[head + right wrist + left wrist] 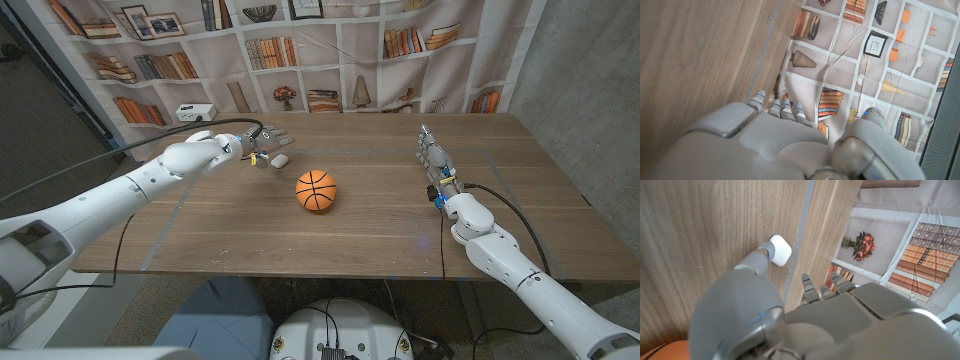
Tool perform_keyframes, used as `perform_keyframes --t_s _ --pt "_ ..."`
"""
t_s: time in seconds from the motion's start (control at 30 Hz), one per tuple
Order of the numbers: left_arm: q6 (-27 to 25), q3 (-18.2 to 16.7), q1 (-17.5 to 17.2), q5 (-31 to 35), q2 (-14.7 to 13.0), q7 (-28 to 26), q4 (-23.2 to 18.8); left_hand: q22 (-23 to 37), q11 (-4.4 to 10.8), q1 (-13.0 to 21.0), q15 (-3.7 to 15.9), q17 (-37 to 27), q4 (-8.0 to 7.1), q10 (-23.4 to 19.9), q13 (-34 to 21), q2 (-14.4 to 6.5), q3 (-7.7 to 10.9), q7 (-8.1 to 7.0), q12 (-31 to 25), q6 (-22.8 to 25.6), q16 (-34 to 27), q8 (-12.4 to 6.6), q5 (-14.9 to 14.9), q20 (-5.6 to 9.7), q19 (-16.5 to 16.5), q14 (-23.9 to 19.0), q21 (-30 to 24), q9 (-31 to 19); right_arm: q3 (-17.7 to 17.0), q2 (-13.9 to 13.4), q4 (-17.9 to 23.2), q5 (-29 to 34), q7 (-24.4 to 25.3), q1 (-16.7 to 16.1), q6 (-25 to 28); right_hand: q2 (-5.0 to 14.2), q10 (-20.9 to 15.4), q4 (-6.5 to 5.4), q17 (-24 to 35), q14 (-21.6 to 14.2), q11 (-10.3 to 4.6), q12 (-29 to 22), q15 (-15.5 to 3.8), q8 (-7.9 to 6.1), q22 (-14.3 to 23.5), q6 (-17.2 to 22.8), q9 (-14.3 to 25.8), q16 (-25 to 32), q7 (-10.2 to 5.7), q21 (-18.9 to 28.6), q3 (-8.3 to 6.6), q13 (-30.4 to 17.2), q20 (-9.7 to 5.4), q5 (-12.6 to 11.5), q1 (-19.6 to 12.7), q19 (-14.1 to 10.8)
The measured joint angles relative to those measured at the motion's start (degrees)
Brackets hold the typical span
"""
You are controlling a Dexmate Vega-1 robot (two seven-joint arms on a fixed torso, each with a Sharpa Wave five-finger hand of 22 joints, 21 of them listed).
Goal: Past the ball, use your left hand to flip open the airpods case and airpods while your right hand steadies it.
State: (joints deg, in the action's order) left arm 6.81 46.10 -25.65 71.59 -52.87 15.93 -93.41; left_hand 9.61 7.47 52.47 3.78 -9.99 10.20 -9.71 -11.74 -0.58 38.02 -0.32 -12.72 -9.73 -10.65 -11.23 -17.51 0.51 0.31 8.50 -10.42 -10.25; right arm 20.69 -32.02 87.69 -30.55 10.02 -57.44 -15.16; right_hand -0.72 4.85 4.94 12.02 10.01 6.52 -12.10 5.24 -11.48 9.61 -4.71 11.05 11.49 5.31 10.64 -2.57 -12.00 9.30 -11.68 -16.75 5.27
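A small white airpods case [279, 159] lies closed on the wooden table [380, 235], beyond and to the left of the orange basketball [316, 191]. My left hand [256, 143] hovers at the case from the left with its fingers spread and nothing in its grasp. In the left wrist view its thumb tip [761, 256] reaches the edge of the case [780, 250], and whether they touch is unclear. My right hand [434, 160] stands far to the right of the ball with fingers stretched out, holding nothing, well apart from the case.
A printed bookshelf backdrop [330, 50] hangs behind the table's far edge. A small white box [195, 112] sits at the back left. Cables trail from both arms. Bare wood stretches between the ball and my right hand [765, 145].
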Motion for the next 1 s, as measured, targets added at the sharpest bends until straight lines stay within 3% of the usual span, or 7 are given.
perform_keyframes --t_s 0.73,1.0 --pt "-0.05 1.17 0.93 -0.14 1.04 0.12 1.83 0.00 0.00 0.23 -0.31 0.00 -0.24 -0.43 0.00 0.23 0.23 0.00 -0.01 0.00 0.00 0.00 0.00 0.52 0.52 -0.31 0.00 0.00 -0.05 -0.27 0.05 0.24 0.38 -0.30 0.35 0.23 -0.31 0.04 0.00 0.00 -0.31 0.00 0.00 0.00 0.15 0.20 0.00 0.00 -0.20 0.00 0.04 0.00 0.00 0.00 -0.23 0.00" --pt "-0.24 1.59 1.50 -0.34 1.54 0.64 2.69 0.00 0.22 0.23 -0.09 0.00 -0.24 -1.28 0.00 0.23 0.23 0.00 -0.25 0.00 0.00 0.00 0.44 0.52 0.51 -0.52 0.00 0.00 -0.04 -0.08 -0.55 0.23 0.32 -0.02 0.37 0.23 -0.72 0.03 0.00 -0.33 -1.34 0.00 -0.33 0.00 -0.02 0.90 0.00 0.00 -1.34 0.00 0.04 0.00 0.00 0.00 -0.23 0.00"
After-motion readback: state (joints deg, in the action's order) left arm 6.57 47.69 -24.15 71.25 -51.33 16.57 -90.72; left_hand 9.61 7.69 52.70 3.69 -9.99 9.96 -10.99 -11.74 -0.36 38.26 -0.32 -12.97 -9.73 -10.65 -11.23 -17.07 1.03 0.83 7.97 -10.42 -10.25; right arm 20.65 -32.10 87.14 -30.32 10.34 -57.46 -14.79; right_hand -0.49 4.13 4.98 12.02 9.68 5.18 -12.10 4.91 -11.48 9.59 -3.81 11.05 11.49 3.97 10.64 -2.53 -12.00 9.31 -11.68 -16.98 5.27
